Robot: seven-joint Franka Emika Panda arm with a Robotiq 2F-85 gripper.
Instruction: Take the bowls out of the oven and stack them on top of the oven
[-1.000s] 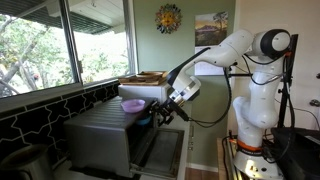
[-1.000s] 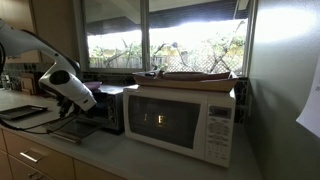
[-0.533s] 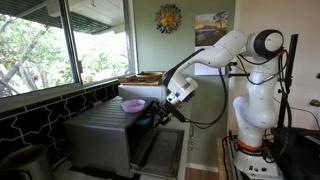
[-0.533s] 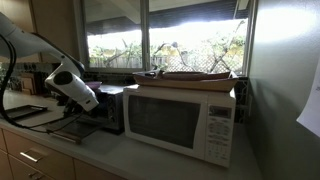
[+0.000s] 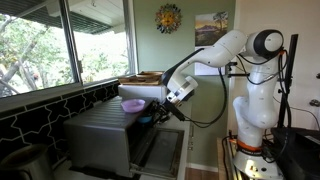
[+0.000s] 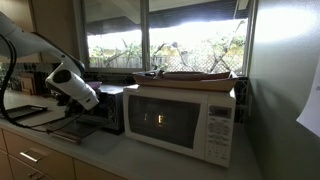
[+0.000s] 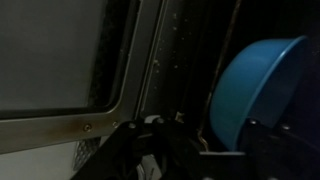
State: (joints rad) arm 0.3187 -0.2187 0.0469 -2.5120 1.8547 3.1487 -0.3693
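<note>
Windows (image 5: 50, 45) fill the left side in an exterior view, with green trees outside. Below them sits the big grey oven (image 5: 100, 138). Its long side runs along the window wall and its front faces right, toward the robot. Its door (image 5: 160, 150) hangs down open. The purple bowl (image 5: 132, 105) sits on top of the oven near the front edge, open side up. Just right of it and a bit lower, the tool (image 5: 158, 114) is at the oven's open mouth, on the end of the white arm (image 5: 225, 50). On the wall behind hang a sun shape (image 5: 168, 18) and a wall calendar (image 5: 211, 28).

In an exterior view the arm leans down at the left over the dark oven. To the right, on the same worktop (image 6: 120, 152), stands a white microwave (image 6: 185, 120) with a small lit screen (image 6: 160, 120) and buttons (image 6: 219, 125). The marks on them are too small to read. A flat tray (image 6: 190, 77) lies on top of it.

In the wrist view a glass pane (image 7: 55, 55) in a metal frame is at the left. The blue bowl (image 7: 255, 90) is at the right, close to the dark fingers (image 7: 135, 150). In that picture it stands on its edge, with its rim running up and down. I cannot tell if the tool is wide or narrow, but it is not holding the bowl.
</note>
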